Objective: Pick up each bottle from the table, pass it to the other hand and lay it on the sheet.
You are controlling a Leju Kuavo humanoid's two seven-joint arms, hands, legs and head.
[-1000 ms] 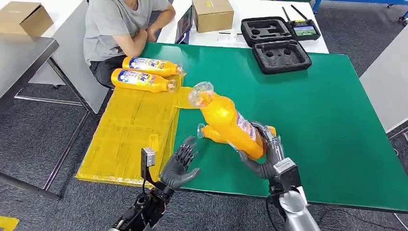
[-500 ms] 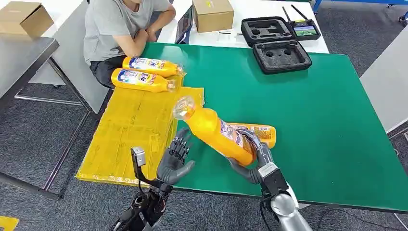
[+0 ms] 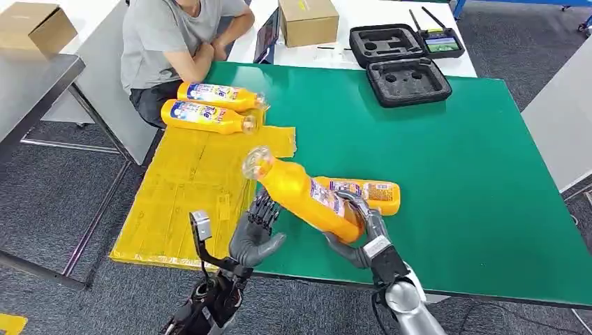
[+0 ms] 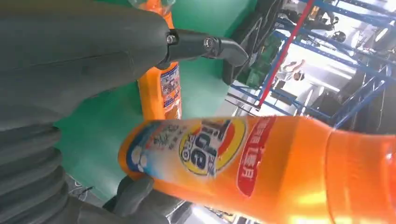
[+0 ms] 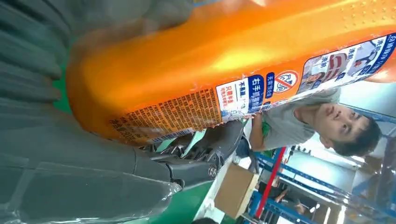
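My right hand [image 3: 361,232] grips the base of an orange bottle [image 3: 301,196] above the green table [image 3: 475,181]. The bottle tilts with its clear cap up and to the left, over the yellow sheet's right edge. Its label [image 4: 210,149] and its body [image 5: 210,60] show close in both wrist views. My left hand [image 3: 255,229] is open just below the bottle's neck, fingers spread; I cannot tell whether it touches. A second orange bottle [image 3: 370,193] lies on the table behind the held one. Two more bottles [image 3: 218,94] [image 3: 206,116] lie on the far end of the yellow sheet [image 3: 185,195].
A person [image 3: 174,38] in a grey shirt sits at the table's far left corner, close to the two laid bottles. A black foam case [image 3: 408,80] and a cardboard box [image 3: 308,21] stand at the back. A grey table [image 3: 28,84] is at the left.
My right hand has carried the bottle left and lower, up to my left hand. The left hand stayed open and shifted slightly. The bottle lying on the table came out from behind the held one.
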